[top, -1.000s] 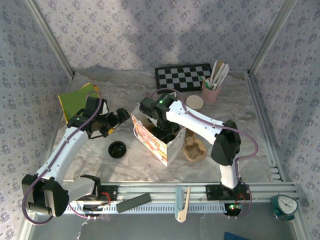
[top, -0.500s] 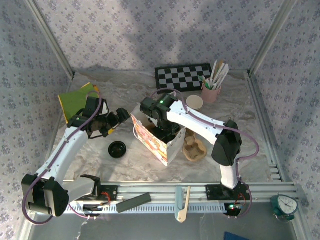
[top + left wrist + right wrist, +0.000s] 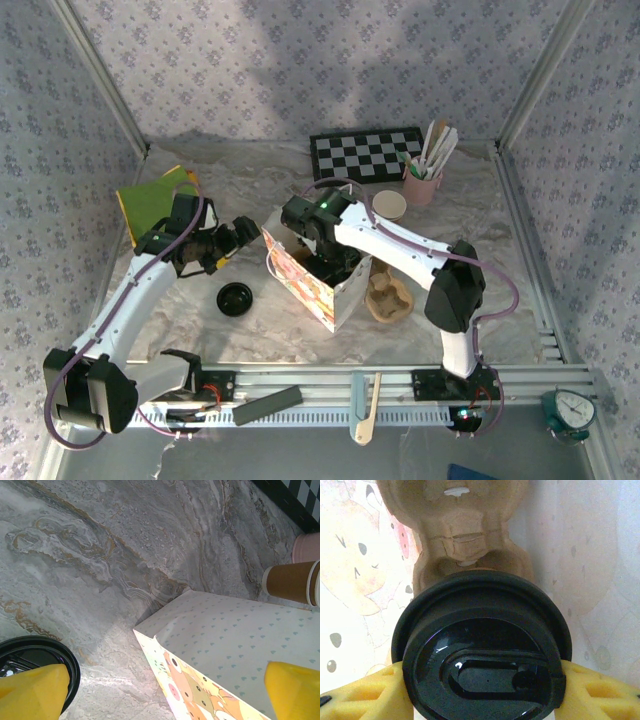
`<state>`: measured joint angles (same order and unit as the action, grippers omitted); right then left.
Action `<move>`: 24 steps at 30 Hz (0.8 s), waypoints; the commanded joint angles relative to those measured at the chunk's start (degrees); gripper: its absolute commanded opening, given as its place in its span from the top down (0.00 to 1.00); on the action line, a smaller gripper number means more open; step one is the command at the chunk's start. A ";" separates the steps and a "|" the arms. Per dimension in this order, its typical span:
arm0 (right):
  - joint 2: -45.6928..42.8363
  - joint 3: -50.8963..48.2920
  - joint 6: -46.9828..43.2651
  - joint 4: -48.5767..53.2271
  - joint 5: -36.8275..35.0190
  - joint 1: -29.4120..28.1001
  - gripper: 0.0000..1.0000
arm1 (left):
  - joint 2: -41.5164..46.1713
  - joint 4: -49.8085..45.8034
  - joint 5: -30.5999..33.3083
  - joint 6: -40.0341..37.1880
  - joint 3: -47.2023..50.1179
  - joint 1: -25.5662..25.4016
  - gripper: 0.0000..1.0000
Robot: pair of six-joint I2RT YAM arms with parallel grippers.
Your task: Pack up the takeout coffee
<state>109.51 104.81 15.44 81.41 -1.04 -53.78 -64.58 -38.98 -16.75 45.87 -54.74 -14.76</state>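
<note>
The left arm (image 3: 125, 305) and the right arm (image 3: 395, 245) are both built of white link shells joined by black joint housings. A mauve cable (image 3: 514, 288) is looped along each arm. A green light (image 3: 322, 208) is lit on the right arm's wrist housing. The jaws are faced with yellow pads (image 3: 32, 690), and triangular cut-outs (image 3: 360, 694) are moulded into those of the right arm.

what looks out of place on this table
A black lid lies loose left of the bag, and a tan cup behind the bag stands open, lidless. The takeout coffee in the right gripper has its lid.
</note>
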 commanded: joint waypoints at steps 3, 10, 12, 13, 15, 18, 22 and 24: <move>-2.22 -0.57 0.73 0.77 -0.13 -0.38 0.41 | 1.22 -0.68 -0.56 -0.50 -1.60 -0.35 0.00; -2.02 -0.40 0.64 0.68 -0.15 -0.36 0.41 | 1.14 -0.66 -0.56 -0.38 -1.55 -0.52 0.00; -1.94 -0.31 0.56 0.62 -0.13 -0.31 0.41 | 1.12 -0.57 -0.52 -0.37 -1.60 -0.53 0.00; -1.94 -0.31 0.55 0.60 -0.14 -0.28 0.41 | 1.12 -0.59 -0.60 -0.43 -1.60 -0.53 0.00; -1.88 -0.16 0.55 0.67 -0.11 -0.33 0.41 | 1.12 -0.59 -0.54 -0.37 -1.52 -0.53 0.00; -1.87 -0.11 0.55 0.77 -0.10 -0.31 0.41 | 1.11 -0.58 -0.56 -0.40 -1.60 -0.58 0.00; -1.87 -0.12 0.55 0.80 -0.10 -0.29 0.41 | 1.17 -0.63 -0.55 -0.35 -1.50 -0.62 0.00; -1.85 -0.04 0.55 0.69 -0.10 -0.30 0.41 | 1.21 -0.61 -0.54 -0.33 -1.42 -0.62 0.00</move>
<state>109.21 104.79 15.46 81.36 -1.04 -53.78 -64.49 -39.00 -16.75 45.89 -54.74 -15.14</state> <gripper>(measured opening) 0.608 0.997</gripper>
